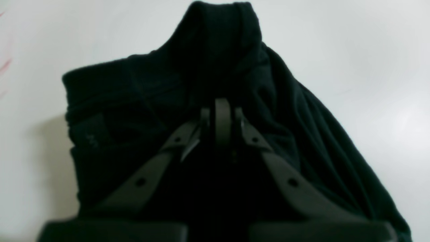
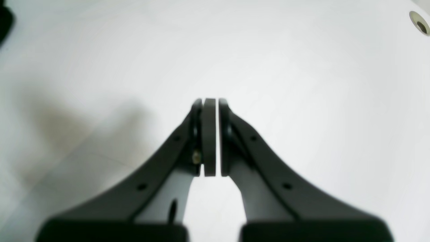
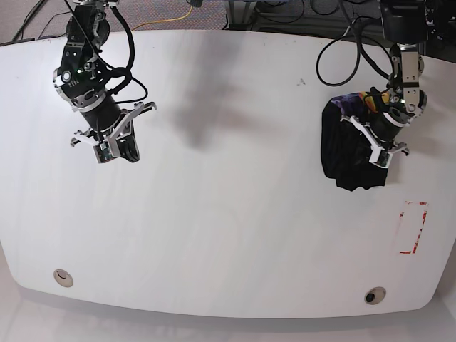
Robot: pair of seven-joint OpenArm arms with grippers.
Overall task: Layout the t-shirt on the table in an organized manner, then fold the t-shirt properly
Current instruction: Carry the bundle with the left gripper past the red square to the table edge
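While the t-shirt (image 3: 350,152) hangs bunched in a dark clump near the worktop's (image 3: 228,214) right edge, toward the far corner, the left pincer (image 1: 221,121) is clamped on a fold of it. Judgement: layout is barely begun; best drag the cloth toward the centre and find a hem or shoulder before spreading. The red tape outline (image 3: 413,228) sits just nearer along that edge. Right pincer (image 2: 211,134) is closed on nothing, over bare worktop near the far left corner. Broad free room lies between.
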